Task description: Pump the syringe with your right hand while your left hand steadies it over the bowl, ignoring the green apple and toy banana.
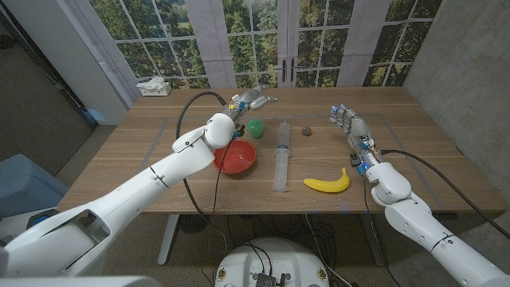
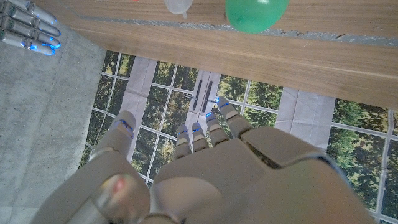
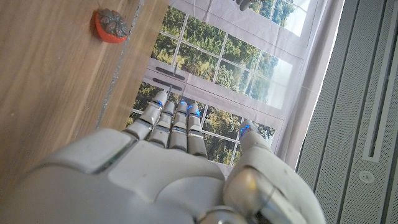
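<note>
A large clear syringe (image 1: 281,156) lies flat on the wooden table, pointing away from me, just right of the red bowl (image 1: 236,157). My left hand (image 1: 249,100) hovers at the far side of the table, beyond the green apple (image 1: 255,127), fingers spread and holding nothing. In the left wrist view the left hand (image 2: 205,155) shows with the apple (image 2: 256,14) and the syringe's end (image 2: 177,6) ahead of it. My right hand (image 1: 351,125) stands to the right of the syringe, fingers extended and empty. It appears again as the right hand (image 3: 174,162). The yellow toy banana (image 1: 328,183) lies near the front edge.
A small reddish-brown object (image 1: 306,130) sits between the syringe and my right hand, the same object (image 3: 111,25) in the right wrist view. A tissue box (image 1: 154,87) rests at the table's far left corner. Windows stand behind the table.
</note>
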Tool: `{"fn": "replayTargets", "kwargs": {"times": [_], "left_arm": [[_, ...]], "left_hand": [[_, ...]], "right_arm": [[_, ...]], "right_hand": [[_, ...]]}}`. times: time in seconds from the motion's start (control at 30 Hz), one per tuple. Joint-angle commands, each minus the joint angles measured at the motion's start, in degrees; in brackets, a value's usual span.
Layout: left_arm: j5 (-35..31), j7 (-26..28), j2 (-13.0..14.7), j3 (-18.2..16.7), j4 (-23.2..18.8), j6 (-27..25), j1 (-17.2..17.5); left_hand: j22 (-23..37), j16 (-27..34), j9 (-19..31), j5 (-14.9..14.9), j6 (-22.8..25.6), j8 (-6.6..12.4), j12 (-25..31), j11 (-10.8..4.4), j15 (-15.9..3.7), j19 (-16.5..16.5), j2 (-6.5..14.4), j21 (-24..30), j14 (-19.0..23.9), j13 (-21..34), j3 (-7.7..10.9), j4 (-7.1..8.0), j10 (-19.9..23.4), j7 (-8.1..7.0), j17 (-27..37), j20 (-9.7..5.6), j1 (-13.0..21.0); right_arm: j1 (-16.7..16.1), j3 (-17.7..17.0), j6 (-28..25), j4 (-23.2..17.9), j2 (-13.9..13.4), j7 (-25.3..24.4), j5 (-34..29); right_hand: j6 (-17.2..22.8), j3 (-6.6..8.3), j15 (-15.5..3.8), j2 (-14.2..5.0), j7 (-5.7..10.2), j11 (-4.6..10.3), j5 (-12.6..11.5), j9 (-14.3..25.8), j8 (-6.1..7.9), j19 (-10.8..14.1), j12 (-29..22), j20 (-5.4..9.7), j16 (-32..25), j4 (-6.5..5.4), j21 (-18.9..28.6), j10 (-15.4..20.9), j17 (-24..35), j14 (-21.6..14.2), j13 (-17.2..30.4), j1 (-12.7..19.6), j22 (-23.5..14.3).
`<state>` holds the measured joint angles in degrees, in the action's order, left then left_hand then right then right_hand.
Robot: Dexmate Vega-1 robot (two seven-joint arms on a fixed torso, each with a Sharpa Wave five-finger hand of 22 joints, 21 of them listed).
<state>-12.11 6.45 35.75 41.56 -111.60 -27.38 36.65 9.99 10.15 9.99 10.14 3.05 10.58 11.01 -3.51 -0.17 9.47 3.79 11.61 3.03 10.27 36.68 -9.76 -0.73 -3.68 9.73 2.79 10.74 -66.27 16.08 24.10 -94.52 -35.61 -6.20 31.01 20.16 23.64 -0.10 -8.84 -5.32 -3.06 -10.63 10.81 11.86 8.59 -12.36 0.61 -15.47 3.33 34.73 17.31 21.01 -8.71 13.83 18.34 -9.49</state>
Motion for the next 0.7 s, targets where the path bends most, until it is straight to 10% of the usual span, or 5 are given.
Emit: {"fn": "replayTargets", "kwargs": {"times": [0.03, 0.7], "left_arm": [[-2.5, -4.7, -0.4, 4.0, -1.9, -9.6, -3.3], [-4.1, -6.8, -2.2, 9.6, -2.3, -19.8, -6.9]], "left_hand": [[0.2, -0.2, 0.3, -0.4, -0.2, 0.03, -0.2, -0.14, 0.24, -0.4, -0.5, -0.4, -0.3, 0.3, -0.35, -0.09, -0.8, -0.17, 0.2, -0.04, 0.2], [0.2, 0.1, 0.4, -0.4, -0.6, 0.04, -0.1, 0.23, 0.4, 0.1, -1.9, -0.2, -0.4, 0.3, -0.97, -0.36, -1.3, -0.04, 0.3, -0.14, 0.3]], "right_arm": [[-1.3, -1.1, 1.0, 0.1, -0.6, 0.6, 0.7], [-2.7, -2.1, 2.0, -0.1, -1.0, 1.6, 1.7]], "right_hand": [[0.6, 0.17, 0.35, 0.04, 0.12, -0.13, -0.1, 0.1, -0.04, 0.6, -0.3, -0.2, -0.4, 0.32, -0.1, 0.6, 0.0, -0.4, 0.2, -0.4, -0.1], [0.9, 0.11, 0.39, -0.03, 0.0, -0.3, -0.1, 0.1, -0.07, 0.9, -0.3, -0.28, -0.4, 0.61, -0.9, 0.9, 0.0, -0.4, 0.0, -0.5, -0.1]]}}
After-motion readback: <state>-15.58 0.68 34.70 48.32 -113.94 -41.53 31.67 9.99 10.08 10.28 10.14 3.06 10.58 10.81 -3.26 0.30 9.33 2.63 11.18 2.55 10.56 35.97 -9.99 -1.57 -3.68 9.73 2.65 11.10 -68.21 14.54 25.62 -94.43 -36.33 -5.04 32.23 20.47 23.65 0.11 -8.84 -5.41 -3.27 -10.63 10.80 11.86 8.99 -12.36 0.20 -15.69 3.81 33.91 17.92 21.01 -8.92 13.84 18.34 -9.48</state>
